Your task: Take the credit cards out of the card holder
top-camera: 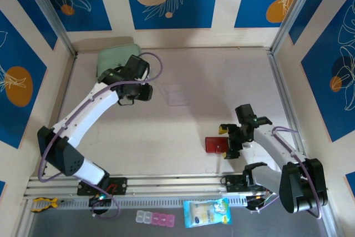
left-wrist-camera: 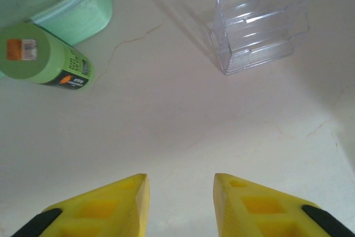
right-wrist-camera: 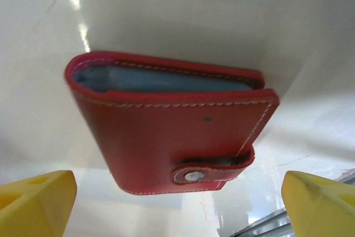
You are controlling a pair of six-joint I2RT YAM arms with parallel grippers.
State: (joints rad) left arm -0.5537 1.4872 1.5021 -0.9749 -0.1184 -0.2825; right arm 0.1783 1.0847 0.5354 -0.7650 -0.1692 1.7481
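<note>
Red card holder (right-wrist-camera: 172, 131) lies shut, long axis crosswise, before wide-open empty right jaws.

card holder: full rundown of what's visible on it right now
The card holder is a small red leather-look wallet with pale stitching along its edges. It is folded shut, and a metal snap fastens its tab. Grey-blue lining shows at one edge. It lies flat on the pale table, between the open fingers of the right gripper, which do not touch it.
</note>
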